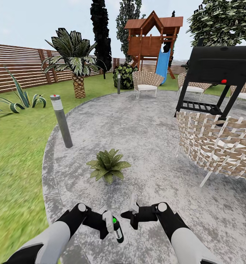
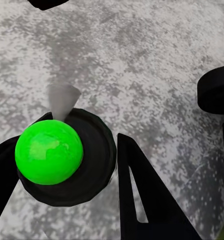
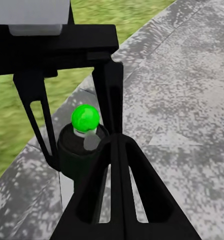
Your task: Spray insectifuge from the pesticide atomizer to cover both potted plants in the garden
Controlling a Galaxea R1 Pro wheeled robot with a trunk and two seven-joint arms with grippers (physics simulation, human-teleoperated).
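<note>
Left hand (image 1: 109, 222): gripping atomizer (image 1: 116, 230), green spot on top.
Right hand (image 1: 133, 209): closing, holding nothing.
Plant (image 1: 107, 165): sitting on paving (image 1: 145, 132) ahead.

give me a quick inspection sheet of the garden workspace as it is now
surface: grey round paving, lawn at its left
job's things: pesticide atomizer, green spot on top, in the left gripper; one potted plant just ahead on the paving
clutter: grey post lamp, wicker chair, black grill
grippers: left shut on the atomizer; right gripper beside it, jaws look closed, holding nothing
cables: nothing seen
surroundings: slatted fence, palm, playhouse with blue slide
</note>
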